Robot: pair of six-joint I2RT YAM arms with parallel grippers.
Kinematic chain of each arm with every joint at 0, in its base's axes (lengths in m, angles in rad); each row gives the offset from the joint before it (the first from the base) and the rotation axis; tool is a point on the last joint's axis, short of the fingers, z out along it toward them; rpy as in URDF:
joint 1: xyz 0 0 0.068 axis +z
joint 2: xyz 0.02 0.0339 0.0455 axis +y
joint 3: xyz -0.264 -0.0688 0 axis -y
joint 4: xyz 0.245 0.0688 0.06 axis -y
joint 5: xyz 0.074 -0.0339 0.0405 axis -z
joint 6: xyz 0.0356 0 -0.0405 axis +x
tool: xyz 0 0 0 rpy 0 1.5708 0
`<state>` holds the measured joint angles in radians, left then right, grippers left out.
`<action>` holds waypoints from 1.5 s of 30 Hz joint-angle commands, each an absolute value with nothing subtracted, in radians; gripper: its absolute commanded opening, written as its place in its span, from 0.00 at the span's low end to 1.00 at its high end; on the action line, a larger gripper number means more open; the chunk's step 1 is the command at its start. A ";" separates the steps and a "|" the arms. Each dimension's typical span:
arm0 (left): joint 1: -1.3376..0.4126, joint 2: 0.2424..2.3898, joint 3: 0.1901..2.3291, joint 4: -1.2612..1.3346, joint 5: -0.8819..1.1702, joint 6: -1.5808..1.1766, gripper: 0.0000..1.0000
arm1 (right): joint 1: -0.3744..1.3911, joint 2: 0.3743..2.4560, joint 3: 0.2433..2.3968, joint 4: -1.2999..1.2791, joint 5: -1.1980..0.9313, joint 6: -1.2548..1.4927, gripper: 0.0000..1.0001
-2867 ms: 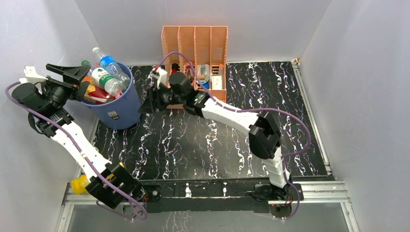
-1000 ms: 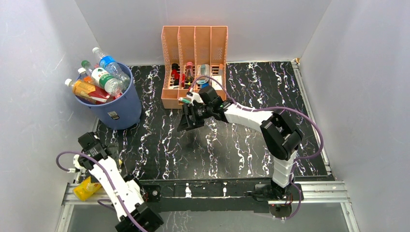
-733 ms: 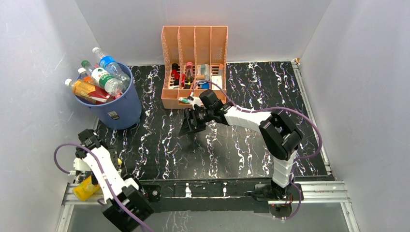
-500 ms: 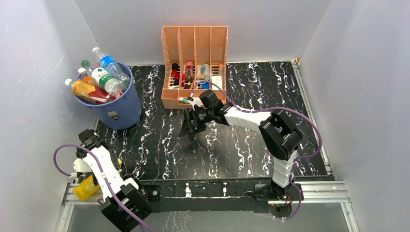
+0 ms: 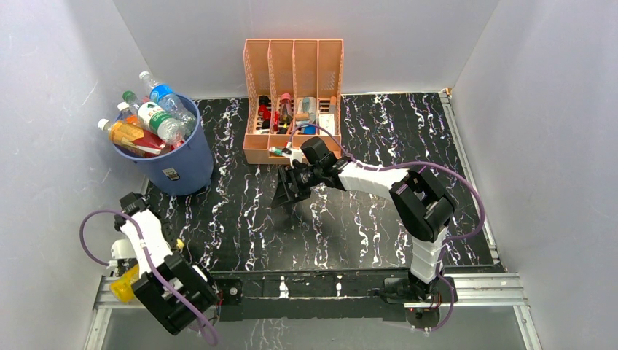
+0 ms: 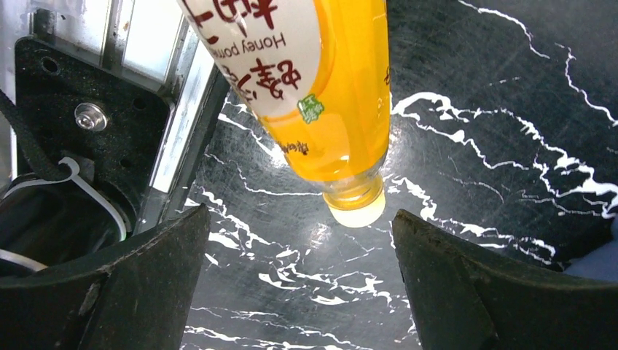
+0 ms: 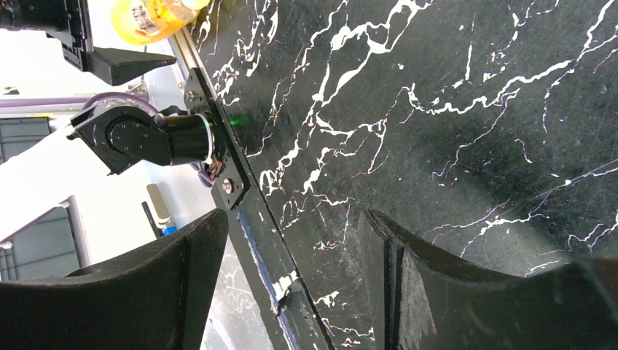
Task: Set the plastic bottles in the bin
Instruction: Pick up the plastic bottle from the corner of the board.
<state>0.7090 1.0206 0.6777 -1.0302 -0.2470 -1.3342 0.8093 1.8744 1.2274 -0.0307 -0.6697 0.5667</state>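
The round blue bin point(image 5: 173, 162) stands at the far left, and several plastic bottles point(image 5: 149, 117) stick out of its top. A yellow juice bottle point(image 5: 122, 284) lies at the near left corner, partly on the metal rail. In the left wrist view this bottle point(image 6: 321, 95) has its pale cap point(image 6: 355, 211) pointing at my open, empty left gripper point(image 6: 297, 219), just short of the jaws. In the top view the left gripper point(image 5: 125, 257) hangs just above the bottle. My right gripper point(image 5: 286, 193) is open and empty over the table's middle, and its wrist view point(image 7: 288, 219) shows only bare tabletop between the jaws.
A peach slotted organizer point(image 5: 293, 73) with small items stands at the back centre, and one small item point(image 5: 277, 151) lies in its front tray. Grey walls close in both sides. The metal rail point(image 6: 171, 109) runs along the near edge.
The left arm has left the bin and folded back to the near left corner over the yellow bottle. The right gripper has drawn back from beside the bin to the table's middle.
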 commanded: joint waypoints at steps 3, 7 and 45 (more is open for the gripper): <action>0.707 1.097 0.661 -0.984 -0.295 -1.381 0.91 | 0.811 1.881 1.235 -0.024 -0.697 0.527 0.77; 0.707 1.136 0.644 -0.947 -0.298 -1.384 0.85 | 0.810 1.881 1.232 -0.025 -0.692 0.521 0.77; 0.687 0.923 1.164 -1.169 0.053 -0.885 0.00 | 0.799 1.788 1.226 -0.041 -0.687 0.528 0.75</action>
<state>0.7044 0.9119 1.0195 -1.0870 -0.0349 -0.9726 0.8043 1.8572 1.2274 -0.0463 -0.6769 0.5282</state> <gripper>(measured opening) 0.292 0.753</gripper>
